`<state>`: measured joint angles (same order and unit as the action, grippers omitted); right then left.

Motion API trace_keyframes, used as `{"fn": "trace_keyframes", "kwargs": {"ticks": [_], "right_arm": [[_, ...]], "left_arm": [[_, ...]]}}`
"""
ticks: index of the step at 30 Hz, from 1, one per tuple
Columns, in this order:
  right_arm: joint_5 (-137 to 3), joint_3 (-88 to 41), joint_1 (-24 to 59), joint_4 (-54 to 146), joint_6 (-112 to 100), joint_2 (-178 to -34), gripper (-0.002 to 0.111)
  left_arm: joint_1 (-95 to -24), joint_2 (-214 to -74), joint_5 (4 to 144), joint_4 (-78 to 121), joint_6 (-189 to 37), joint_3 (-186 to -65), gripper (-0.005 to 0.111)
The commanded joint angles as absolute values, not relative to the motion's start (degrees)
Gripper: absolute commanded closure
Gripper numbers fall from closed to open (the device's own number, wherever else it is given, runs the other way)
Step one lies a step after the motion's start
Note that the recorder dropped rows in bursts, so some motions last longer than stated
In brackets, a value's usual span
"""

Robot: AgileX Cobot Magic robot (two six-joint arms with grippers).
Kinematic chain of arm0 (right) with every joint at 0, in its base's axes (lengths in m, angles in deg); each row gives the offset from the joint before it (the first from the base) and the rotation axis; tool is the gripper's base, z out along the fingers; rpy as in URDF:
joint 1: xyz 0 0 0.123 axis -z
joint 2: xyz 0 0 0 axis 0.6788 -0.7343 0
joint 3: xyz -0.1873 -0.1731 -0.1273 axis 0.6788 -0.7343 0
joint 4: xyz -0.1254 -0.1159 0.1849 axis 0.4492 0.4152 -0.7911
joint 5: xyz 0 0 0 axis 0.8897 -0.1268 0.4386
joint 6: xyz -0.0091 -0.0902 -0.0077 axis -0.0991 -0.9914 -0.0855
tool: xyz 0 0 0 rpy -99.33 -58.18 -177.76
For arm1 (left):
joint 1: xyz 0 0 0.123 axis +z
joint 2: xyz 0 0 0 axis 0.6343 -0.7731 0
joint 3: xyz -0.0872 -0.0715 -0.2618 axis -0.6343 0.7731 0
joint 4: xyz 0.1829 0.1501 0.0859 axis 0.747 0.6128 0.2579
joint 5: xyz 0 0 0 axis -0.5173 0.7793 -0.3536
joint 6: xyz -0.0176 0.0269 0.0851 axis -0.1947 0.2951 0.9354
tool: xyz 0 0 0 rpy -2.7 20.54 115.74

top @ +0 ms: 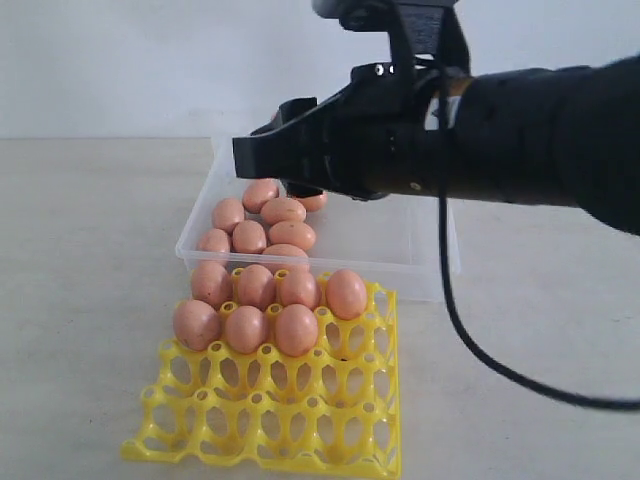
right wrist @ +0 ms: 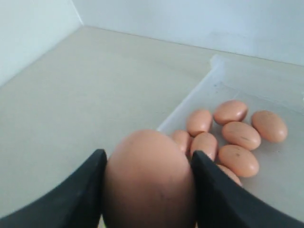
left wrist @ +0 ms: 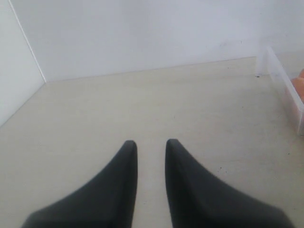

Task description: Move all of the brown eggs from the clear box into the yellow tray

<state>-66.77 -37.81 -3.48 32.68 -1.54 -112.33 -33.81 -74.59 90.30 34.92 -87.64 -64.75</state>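
Grasping one brown egg (right wrist: pixel 149 183), my right pincer (right wrist: pixel 147 153) is clenched on it, one dark finger on each side of the shell. The egg hangs in the air over the left part of the clear box (top: pixel 405 238), well above its floor. Under it, several more brown eggs (top: pixel 283 210) lie loose in that same end of the box, close together and some touching.

Just in front of the box stands the yellow tray (top: pixel 270 425). Seven eggs (top: pixel 296 330) sit upright in its cups: four in the row nearest the box and three in the next row.

From the exterior camera my own arm hides the back rim of the box. A black cable (top: pixel 470 345) hangs from the arm down across the right end of the box. All stands on a pale table (top: pixel 90 250).

My right arm comes from the right, almost level, across the middle, with the pincer pointing left. My left pincer (left wrist: pixel 150 142) is well above the table beside the box, its fingers a little apart and holding nothing.
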Motion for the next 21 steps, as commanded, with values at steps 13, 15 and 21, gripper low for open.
{"fn": "trace_keyframes", "kwargs": {"ticks": [13, 15, 21], "right_arm": [[-58.69, -42.41, 5.70, 31.00, 8.66, -109.96, 0.109], [-51.11, -42.41, 9.24, 27.00, 13.92, -111.77, 0.109], [-24.87, -42.41, 12.49, 22.05, 34.72, -114.35, 0.109]], "left_arm": [[-33.61, -74.48, 90.21, 33.89, -88.46, -64.54, 0.085], [-34.15, -74.48, 90.21, 33.89, -88.96, -64.54, 0.085], [-35.26, -74.48, 90.21, 29.96, -89.53, -64.54, 0.085]]}}
